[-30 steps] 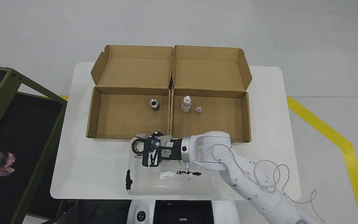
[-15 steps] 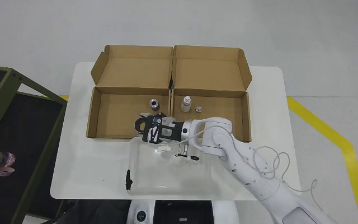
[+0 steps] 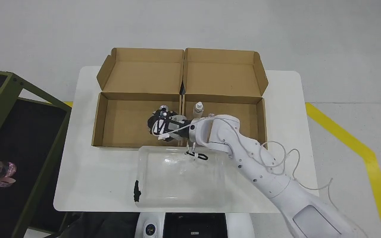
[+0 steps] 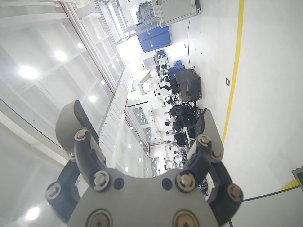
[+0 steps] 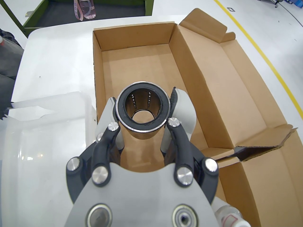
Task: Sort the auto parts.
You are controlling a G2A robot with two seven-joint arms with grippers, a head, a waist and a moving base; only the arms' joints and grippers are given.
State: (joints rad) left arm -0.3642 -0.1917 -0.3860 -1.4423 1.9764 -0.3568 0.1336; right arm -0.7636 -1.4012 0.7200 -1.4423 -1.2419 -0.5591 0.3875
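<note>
My right gripper (image 5: 144,100) is shut on a metal linear bearing (image 5: 143,128) with a black rim, held by its sides with the bore facing the camera. In the top view the right gripper (image 3: 161,127) hangs over the right end of the left cardboard box (image 3: 125,122), just past its near wall. A second bearing (image 3: 162,109) stands in that box, right behind the gripper. The box floor (image 5: 132,64) stretches out bare beyond the held bearing. My left gripper (image 4: 140,109) is open and holds nothing, facing out into the room.
The right cardboard box (image 3: 238,122) holds a white part (image 3: 197,107), which also shows at the wrist view's edge (image 5: 227,216). A clear plastic bin (image 3: 178,178) lies in front of the boxes with a black piece (image 3: 136,191) at its left rim. Both box lids stand open behind.
The right gripper has carried the bearing away from the clear bin and across the near wall into the left box. The left gripper has not changed.
</note>
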